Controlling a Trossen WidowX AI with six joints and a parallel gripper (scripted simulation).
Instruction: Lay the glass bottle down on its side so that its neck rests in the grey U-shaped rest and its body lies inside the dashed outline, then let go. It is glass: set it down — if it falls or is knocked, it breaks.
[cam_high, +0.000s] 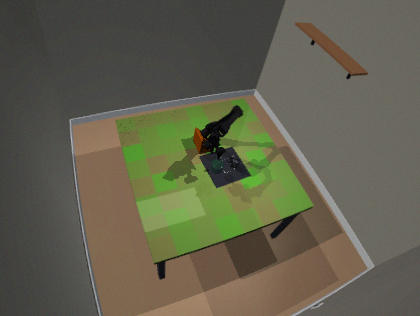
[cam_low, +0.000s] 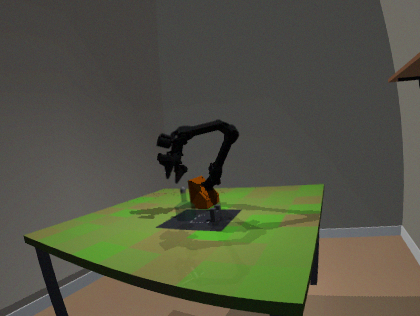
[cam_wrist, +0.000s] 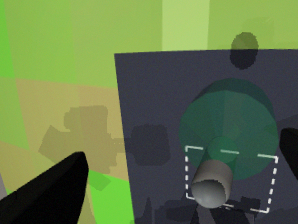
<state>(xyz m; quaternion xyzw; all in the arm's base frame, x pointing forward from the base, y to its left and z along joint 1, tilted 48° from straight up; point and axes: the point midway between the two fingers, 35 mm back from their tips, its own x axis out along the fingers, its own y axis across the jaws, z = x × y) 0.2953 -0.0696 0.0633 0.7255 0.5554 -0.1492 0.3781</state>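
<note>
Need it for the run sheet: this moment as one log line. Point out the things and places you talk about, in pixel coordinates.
claw (cam_low: 173, 179) (cam_wrist: 184, 149): open, nothing held | bottle (cam_low: 183, 204) (cam_wrist: 227, 127): upright on dark mat (cam_high: 220, 181) (cam_low: 172, 224) (cam_wrist: 150, 90) | lay-down: not done

Mat: on the surface (cam_high: 175, 240) (cam_low: 150, 250) (cam_wrist: 50, 30), before the base block (cam_high: 198, 140) (cam_low: 204, 195) in the exterior view
Bottle: upright on the mat (cam_high: 219, 181) (cam_low: 170, 224) (cam_wrist: 150, 90), left of the rest (cam_high: 233, 161) (cam_low: 215, 215) in the top and exterior views
Rest: on the mat
Jaws (cam_high: 213, 150) (cam_low: 173, 180): above the surface, apart from the bottle (cam_high: 216, 165) (cam_low: 183, 202) (cam_wrist: 230, 125)
Shelf (cam_high: 332, 49) (cam_low: 407, 70): on the wall, right of the surface in the top view
</note>
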